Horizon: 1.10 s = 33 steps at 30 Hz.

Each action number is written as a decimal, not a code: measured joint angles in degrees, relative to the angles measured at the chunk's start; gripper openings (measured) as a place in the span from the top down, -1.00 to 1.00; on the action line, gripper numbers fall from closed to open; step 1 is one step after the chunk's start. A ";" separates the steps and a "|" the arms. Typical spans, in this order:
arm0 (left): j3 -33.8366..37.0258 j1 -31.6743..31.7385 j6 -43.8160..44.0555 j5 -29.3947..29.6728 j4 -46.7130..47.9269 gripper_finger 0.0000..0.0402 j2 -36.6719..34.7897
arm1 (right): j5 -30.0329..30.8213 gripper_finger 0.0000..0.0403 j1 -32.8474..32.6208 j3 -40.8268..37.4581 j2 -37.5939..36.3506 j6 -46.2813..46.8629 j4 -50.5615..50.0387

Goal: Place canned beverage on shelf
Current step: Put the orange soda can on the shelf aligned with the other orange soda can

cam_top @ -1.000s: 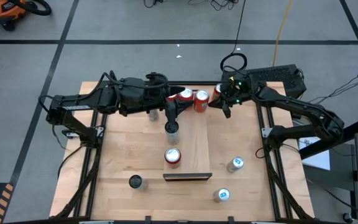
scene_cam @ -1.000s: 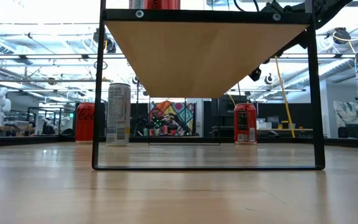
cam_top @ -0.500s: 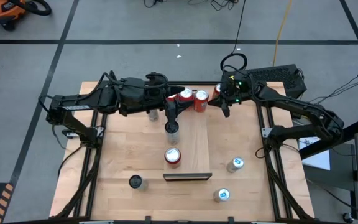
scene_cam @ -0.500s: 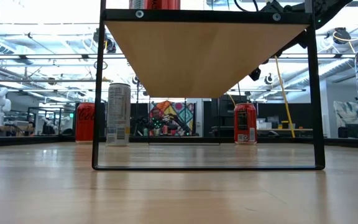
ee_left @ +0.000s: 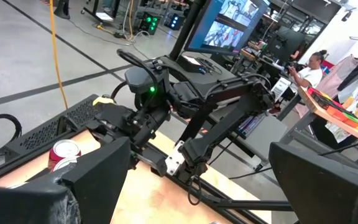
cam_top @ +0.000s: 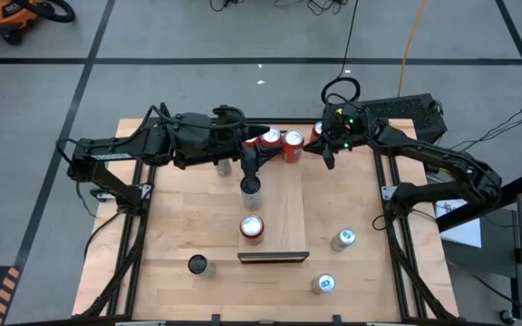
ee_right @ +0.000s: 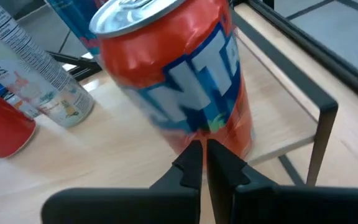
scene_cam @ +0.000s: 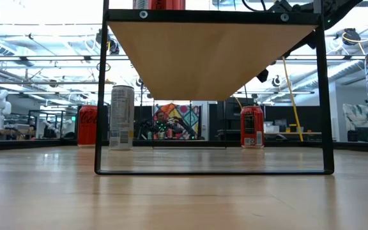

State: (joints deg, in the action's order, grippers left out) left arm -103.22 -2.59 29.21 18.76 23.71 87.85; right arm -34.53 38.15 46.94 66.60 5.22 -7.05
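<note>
The shelf (cam_top: 284, 204) is a long pale board raised on a black frame, with a dark strip (cam_top: 273, 257) at its near end. On it stand a red can (cam_top: 252, 227), a dark can (cam_top: 251, 187), and at the far end a red can (cam_top: 270, 139) and an orange can (cam_top: 293, 146). My right gripper (ee_right: 199, 160) is shut, its tips right at the orange can's (ee_right: 179, 74) lower wall, coming from the right. My left gripper (ee_left: 204, 186) hangs open above the shelf's far part (cam_top: 253, 163), with nothing between its fingers. My right gripper's shut fingertips (ee_right: 190, 163) point slanting down at the orange can's lower wall (ee_right: 197, 134), just above its base. Whether they touch it I cannot tell. The can stands upright on the shelf, near its right edge.
Loose cans stand on the tabletop: a dark one (cam_top: 197, 264) near left, two silver-blue ones (cam_top: 343, 239) (cam_top: 323, 284) near right, one (cam_top: 223, 167) under the left arm. Another red can (cam_top: 317, 132) is behind my right gripper. The low view shows the shelf's underside (scene_cam: 209, 57).
</note>
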 joint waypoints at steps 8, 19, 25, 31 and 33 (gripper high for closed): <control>0.00 -0.17 0.23 -0.01 0.01 -0.92 0.00 | -0.50 1.00 -1.07 -0.02 -0.84 -1.81 -4.73; 0.00 -0.17 -0.04 -0.02 0.03 -0.92 0.00 | 3.83 1.00 -2.29 -0.02 -0.80 -1.65 -2.76; 0.00 -0.17 0.00 -0.02 0.03 -0.92 0.00 | 3.26 1.00 -2.27 -0.02 -0.77 -0.93 -2.35; 0.00 -0.17 -0.02 -0.03 0.03 -0.92 0.00 | 0.20 1.00 -3.09 -0.02 -0.77 0.08 -2.26; 0.00 -0.17 -0.02 -0.04 0.03 -0.92 0.00 | 0.85 1.00 -3.44 -0.02 -0.77 0.08 -1.66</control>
State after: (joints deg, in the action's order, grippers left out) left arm -103.22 -2.76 29.19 18.72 23.75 87.85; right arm -33.68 34.71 46.92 65.82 5.30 -8.71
